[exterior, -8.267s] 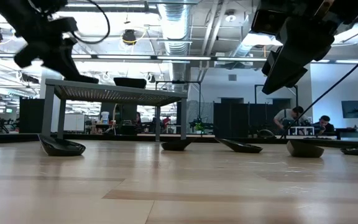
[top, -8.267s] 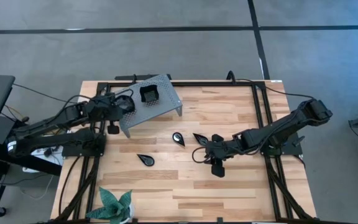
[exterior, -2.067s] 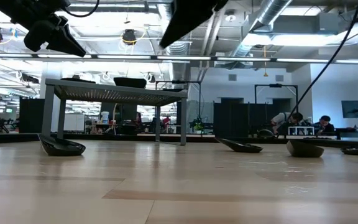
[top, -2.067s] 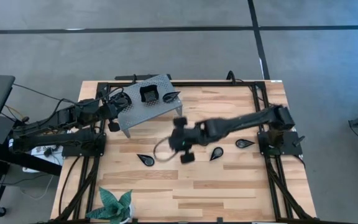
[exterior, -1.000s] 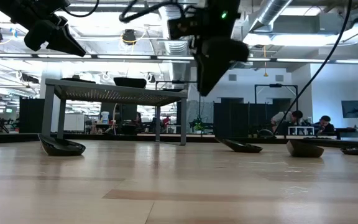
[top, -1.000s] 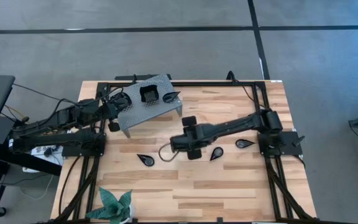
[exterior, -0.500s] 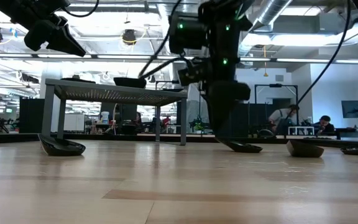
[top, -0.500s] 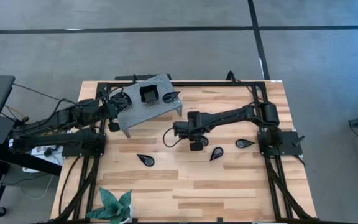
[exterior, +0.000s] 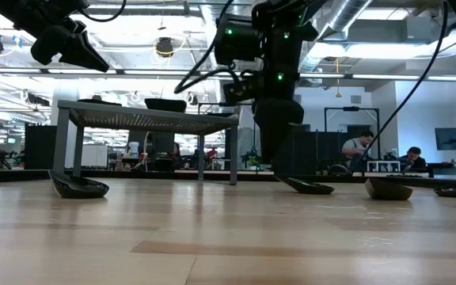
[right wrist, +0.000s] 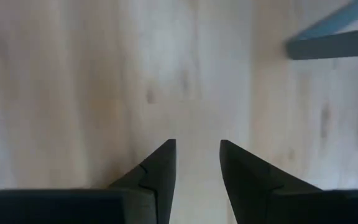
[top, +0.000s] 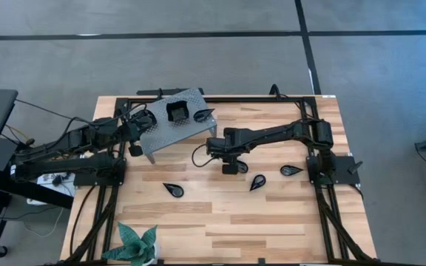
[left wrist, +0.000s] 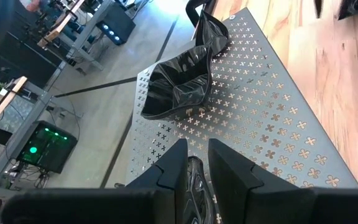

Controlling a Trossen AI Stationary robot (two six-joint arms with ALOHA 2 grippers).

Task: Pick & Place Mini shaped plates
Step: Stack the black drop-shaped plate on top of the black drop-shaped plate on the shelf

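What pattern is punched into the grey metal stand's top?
Rows of small cross-shaped holes on the grey metal stand, clearest in the left wrist view.

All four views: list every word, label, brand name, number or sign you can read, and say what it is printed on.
None can be read.
Screens in the room behind the table, low view: too small and blurred to read.
Perforated metal stand: only cross-shaped holes, no text.
Black plates and wooden table: no markings visible.
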